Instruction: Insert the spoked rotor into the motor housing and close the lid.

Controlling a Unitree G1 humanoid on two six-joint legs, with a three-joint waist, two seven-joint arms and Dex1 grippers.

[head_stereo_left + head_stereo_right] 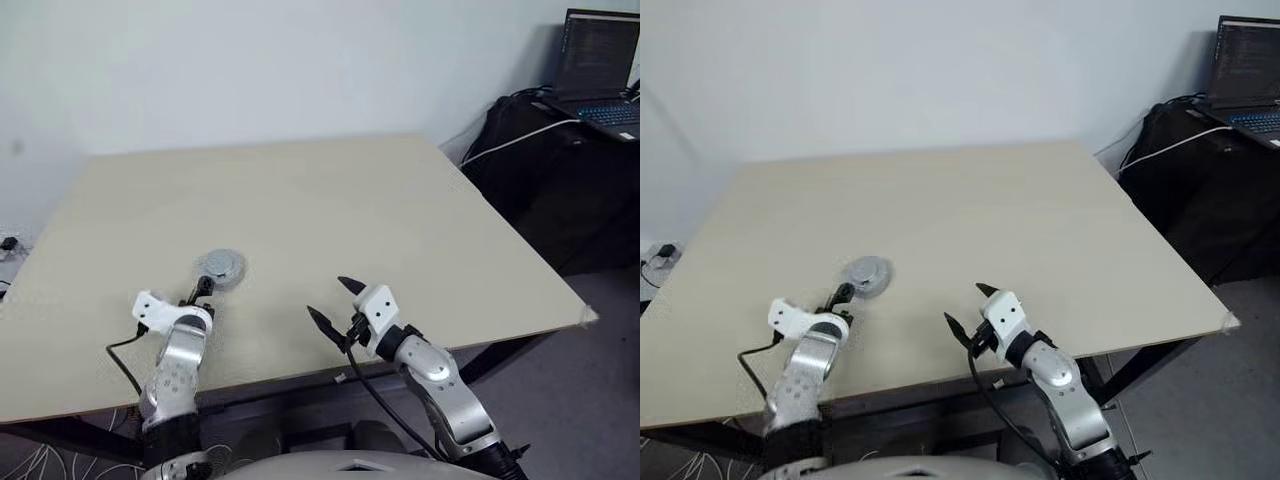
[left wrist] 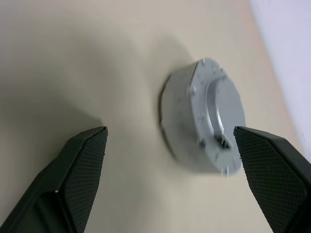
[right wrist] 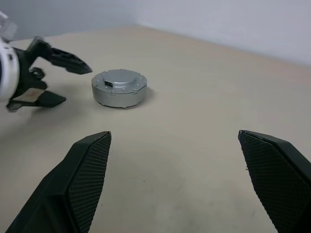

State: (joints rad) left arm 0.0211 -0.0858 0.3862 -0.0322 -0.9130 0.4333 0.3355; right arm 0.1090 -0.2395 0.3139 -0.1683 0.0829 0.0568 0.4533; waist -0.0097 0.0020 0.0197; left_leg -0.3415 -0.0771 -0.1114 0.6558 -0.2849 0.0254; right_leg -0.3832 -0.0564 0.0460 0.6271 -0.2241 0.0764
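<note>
A round silver-grey motor housing [image 1: 221,266] sits flat on the tan table, left of centre. The smooth lid [image 3: 119,77] with its raised centre lies on top of it, closed. The spoked rotor is hidden. My left gripper [image 1: 200,292] hangs open just on the near side of the housing, apart from it, with nothing between its fingers; in the left wrist view the housing [image 2: 204,116] lies just beyond the spread fingertips. My right gripper [image 1: 327,296] stands open and empty over the table's near edge, to the right of the housing.
The table [image 1: 400,220] ends close in front of my arms and at a corner on the right [image 1: 590,316]. Past the right edge stands a black case [image 1: 540,170] with an open laptop [image 1: 600,60] and a white cable.
</note>
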